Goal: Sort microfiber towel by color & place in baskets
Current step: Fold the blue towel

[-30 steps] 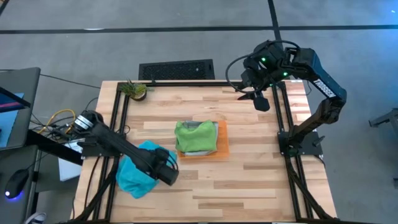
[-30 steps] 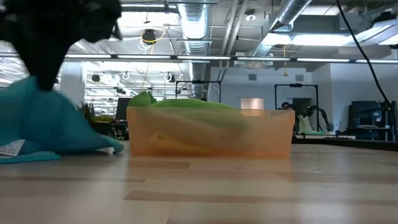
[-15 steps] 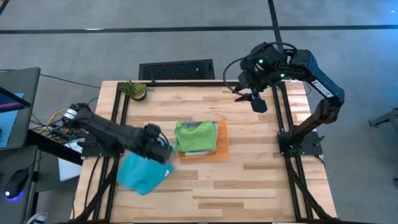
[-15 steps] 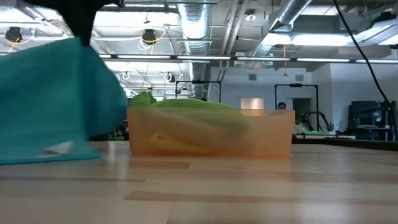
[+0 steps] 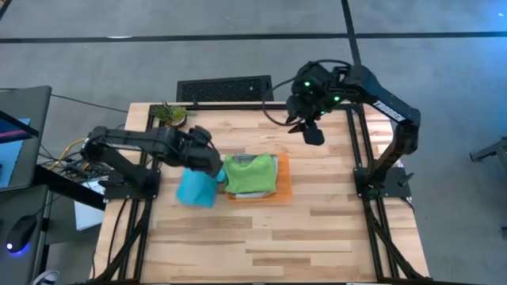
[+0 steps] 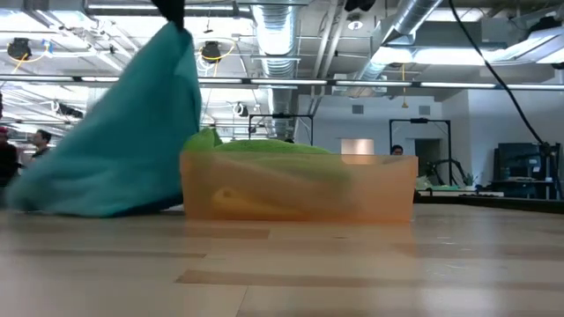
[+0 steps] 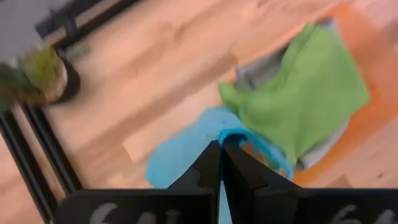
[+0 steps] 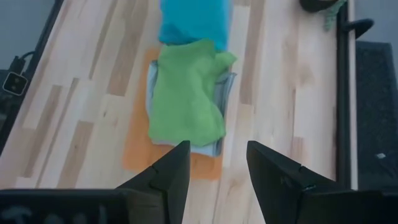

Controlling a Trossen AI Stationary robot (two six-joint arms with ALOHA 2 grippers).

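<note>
A teal towel point(image 5: 196, 188) hangs from my left gripper point(image 5: 212, 162), just left of the orange tray point(image 5: 283, 180). The gripper is shut on it. In the low view the towel point(image 6: 123, 150) drapes down from the gripper at the top edge. A green towel point(image 5: 249, 174) lies in the tray on top of a grey one point(image 8: 221, 87). My right gripper point(image 5: 305, 131) is open and empty, high over the table's far right part; its wrist view looks down on the tray point(image 8: 134, 155). My left gripper pinches a bunched fold of the teal towel point(image 7: 231, 135) between its two shut fingers point(image 7: 208, 168), coming from above. One layer or several, I cannot tell. The towel hangs slack below the fingers; its lower end point(image 6: 53, 204) is at table level, touching or just clear I cannot tell.
A small potted plant point(image 5: 170, 115) stands at the far left corner. Black frame rails run along the table's left point(image 5: 150, 150) and right point(image 5: 360, 150) sides. Bare wood lies in front of the tray point(image 5: 277, 237). People show in the room behind point(image 6: 35, 145).
My left gripper has risen and gone toward the table's far edge, carrying the teal towel. The towel, a heap on the table's near left before, is drawn up and now hangs beside the tray. My right gripper has shifted toward the table's left.
</note>
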